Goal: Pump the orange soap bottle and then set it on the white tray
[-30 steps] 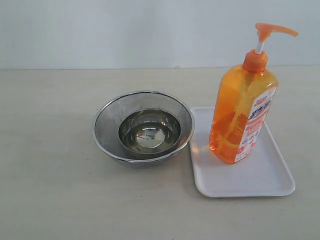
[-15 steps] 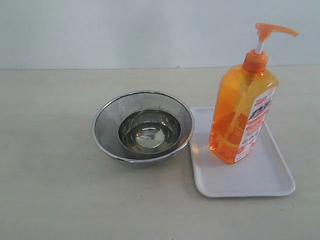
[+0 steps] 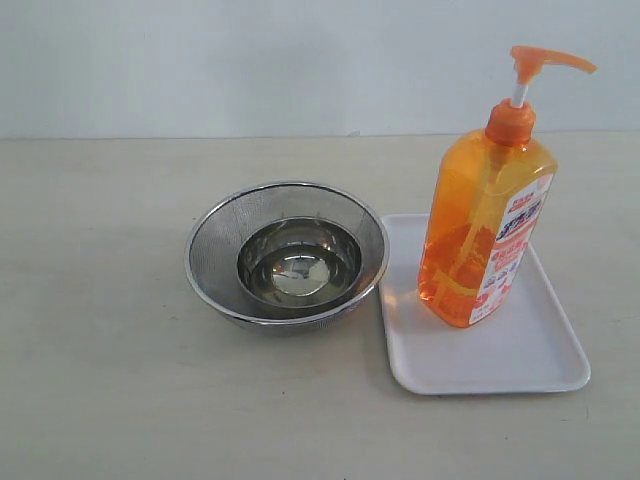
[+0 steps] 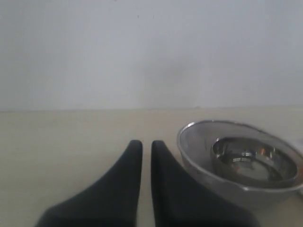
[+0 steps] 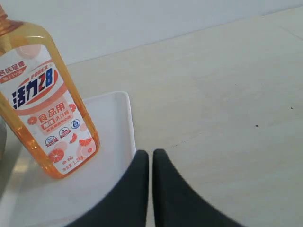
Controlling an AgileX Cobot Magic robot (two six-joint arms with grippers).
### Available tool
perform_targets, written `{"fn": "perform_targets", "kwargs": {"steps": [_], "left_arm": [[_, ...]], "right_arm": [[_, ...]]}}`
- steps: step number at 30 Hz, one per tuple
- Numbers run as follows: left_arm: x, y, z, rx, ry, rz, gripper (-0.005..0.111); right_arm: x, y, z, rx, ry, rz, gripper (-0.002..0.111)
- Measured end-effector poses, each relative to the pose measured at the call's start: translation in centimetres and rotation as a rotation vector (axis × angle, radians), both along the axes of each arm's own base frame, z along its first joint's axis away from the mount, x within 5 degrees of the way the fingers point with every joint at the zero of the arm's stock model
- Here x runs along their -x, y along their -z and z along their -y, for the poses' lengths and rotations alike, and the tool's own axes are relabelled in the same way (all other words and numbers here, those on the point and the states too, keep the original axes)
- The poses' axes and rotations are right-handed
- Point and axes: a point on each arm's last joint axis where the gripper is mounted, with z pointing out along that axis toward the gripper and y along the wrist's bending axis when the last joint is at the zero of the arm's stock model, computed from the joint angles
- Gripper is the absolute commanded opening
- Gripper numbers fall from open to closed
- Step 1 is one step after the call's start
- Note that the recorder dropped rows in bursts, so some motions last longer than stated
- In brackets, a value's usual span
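The orange soap bottle (image 3: 485, 220) stands upright on the white tray (image 3: 520, 355), pump head raised on its white stem. Neither gripper shows in the exterior view. In the right wrist view the bottle (image 5: 45, 99) stands on the tray (image 5: 113, 123), and my right gripper (image 5: 150, 153) is shut and empty, off the bottle, at the tray's rim. My left gripper (image 4: 147, 144) is shut and empty above the table, beside the steel bowl.
A round steel mesh bowl (image 3: 287, 253) with a smaller steel bowl inside sits just left of the tray; it also shows in the left wrist view as the bowl (image 4: 239, 158). The beige table (image 3: 100, 300) runs to a pale wall behind.
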Motion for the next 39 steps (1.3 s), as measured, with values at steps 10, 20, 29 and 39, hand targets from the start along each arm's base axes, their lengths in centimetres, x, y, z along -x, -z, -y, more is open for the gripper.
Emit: {"fn": "perform_targets", "kwargs": {"steps": [10, 20, 29, 39], "left_arm": [[0.2, 1.5, 0.1, -0.104, 0.021, -0.152, 0.007], [0.2, 1.8, -0.8, -0.050, -0.142, -0.192, 0.007], [0.1, 1.8, -0.9, -0.044, -0.164, -0.193, 0.007], [0.1, 1.8, -0.9, -0.044, -0.164, -0.193, 0.007]], "right_arm": [[0.0, 0.0, 0.0, -0.002, 0.001, 0.000, 0.000], [0.0, 0.0, 0.0, -0.002, 0.001, 0.000, 0.000], [0.0, 0.0, 0.0, -0.002, 0.001, 0.000, 0.000], [0.0, 0.0, 0.0, -0.004, 0.001, 0.000, 0.000]]}}
